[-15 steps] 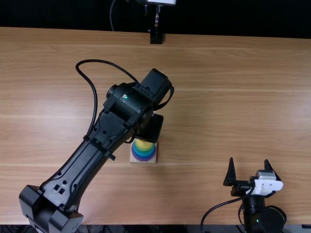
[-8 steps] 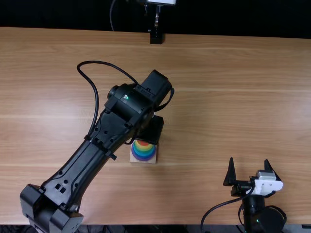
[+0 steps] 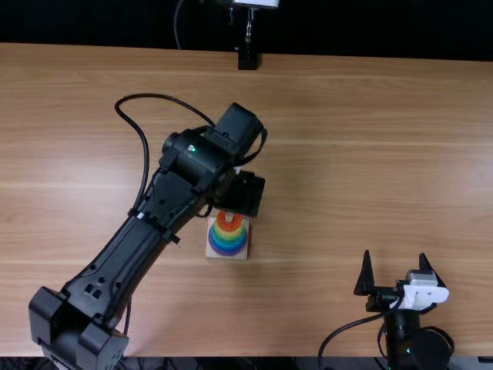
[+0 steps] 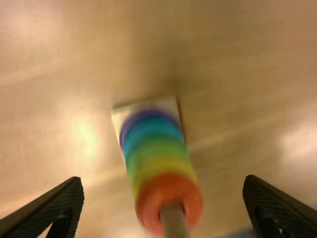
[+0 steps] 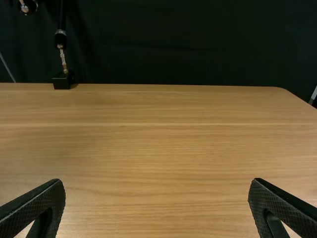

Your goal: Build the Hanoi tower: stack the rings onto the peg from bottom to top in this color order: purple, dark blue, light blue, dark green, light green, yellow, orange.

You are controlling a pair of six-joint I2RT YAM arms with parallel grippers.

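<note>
In the top view my left gripper (image 3: 240, 193) hangs over the far side of the tower, its fingertips hidden beneath the arm. In the left wrist view the left gripper (image 4: 165, 198) is open, a finger on each side of the stack. The orange ring (image 4: 169, 197) sits uppermost around the wooden peg (image 4: 174, 220). Below it are yellow, green and blue bands, with the purple ring (image 4: 125, 130) lowest on the square base (image 3: 228, 256). My right gripper (image 3: 397, 270) stands open at the near right; in the right wrist view the right gripper (image 5: 156, 206) holds nothing.
A black clamp-like stand foot (image 3: 247, 60) stands at the table's far edge. The wooden table (image 3: 347, 154) stretches between the tower and the right arm. A loose black cable (image 3: 146, 154) loops beside the left arm.
The left arm has shifted slightly, uncovering more of the tower in the top view, so the orange ring now shows there. The tower and the right arm have stayed put.
</note>
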